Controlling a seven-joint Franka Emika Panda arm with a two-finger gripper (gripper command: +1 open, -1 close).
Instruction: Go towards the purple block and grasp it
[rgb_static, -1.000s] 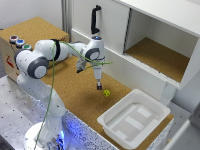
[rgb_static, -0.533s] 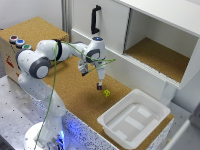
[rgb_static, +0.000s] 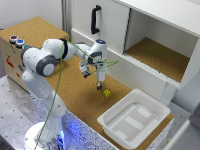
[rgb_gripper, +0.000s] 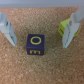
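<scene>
Cork covered the table (rgb_static: 75, 95), and above it the gripper (rgb_static: 99, 87) hung pointing down, its fingers (rgb_gripper: 6, 29) apart and holding nothing. In the wrist view the purple block (rgb_gripper: 35, 44), with a yellow ring on its top face, lay on the cork between the two fingers and touched neither. In the exterior view a small yellow-green thing (rgb_static: 106, 93) lay just at four o'clock from the fingertips, and a white tray (rgb_static: 157, 109) stood further on at about the same direction.

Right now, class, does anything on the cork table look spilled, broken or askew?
Nothing stands out. The purple block sits flat and whole between the open pincer fingers; the white tray rests level.
</scene>
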